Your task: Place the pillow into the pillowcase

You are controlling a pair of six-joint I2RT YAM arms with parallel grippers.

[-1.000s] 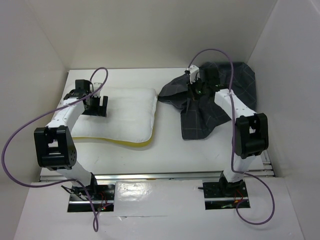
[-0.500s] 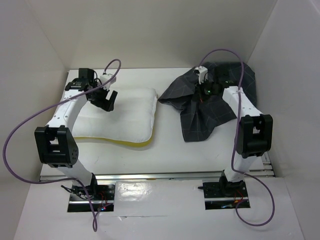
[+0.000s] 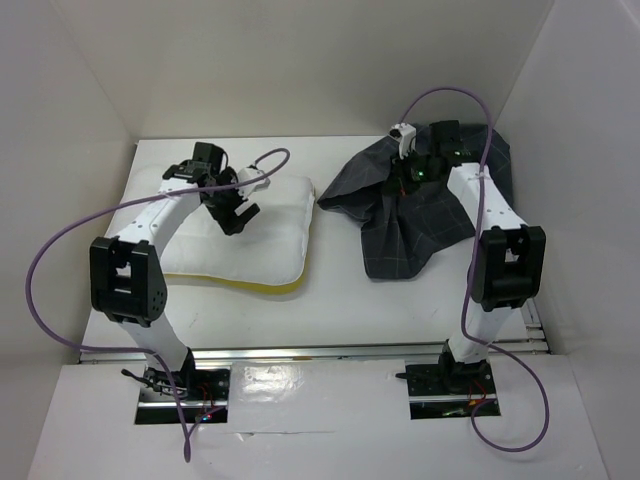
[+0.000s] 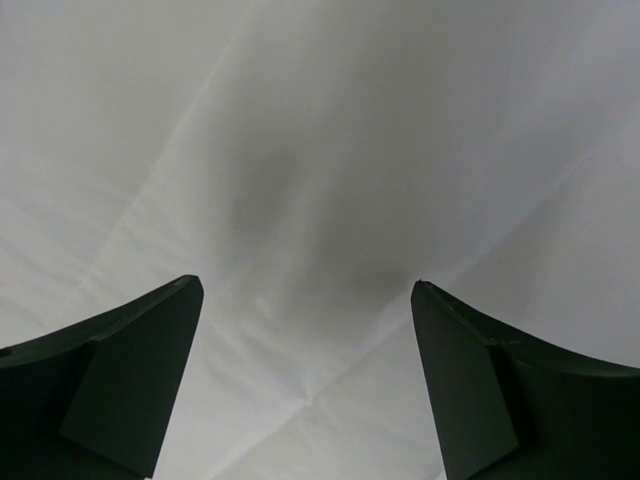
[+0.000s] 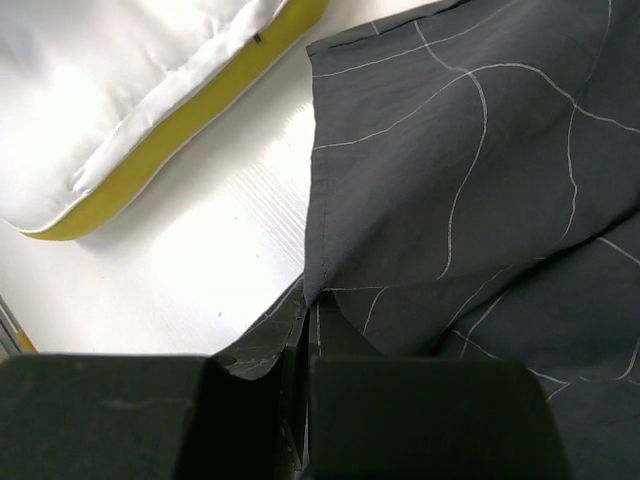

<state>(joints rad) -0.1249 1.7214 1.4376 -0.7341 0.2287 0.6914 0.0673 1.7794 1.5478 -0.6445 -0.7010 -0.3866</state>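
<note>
The white pillow (image 3: pixel 265 235) with a yellow trim along its near edge lies on the left of the table; it also shows in the right wrist view (image 5: pixel 110 90) and fills the left wrist view (image 4: pixel 330 150). My left gripper (image 3: pixel 238 212) is open, just above the pillow's top face. The dark grid-patterned pillowcase (image 3: pixel 420 225) lies crumpled at the right. My right gripper (image 3: pixel 405 180) is shut on a fold of the pillowcase (image 5: pixel 460 170) and holds that part raised.
White walls enclose the table (image 3: pixel 340 300) on the left, back and right. Purple cables loop from both arms. A metal rail (image 3: pixel 320 352) runs along the near edge by the arm bases.
My left gripper has swung right to over the pillow's middle. My right gripper has risen and moved slightly back, lifting the pillowcase fold with it.
</note>
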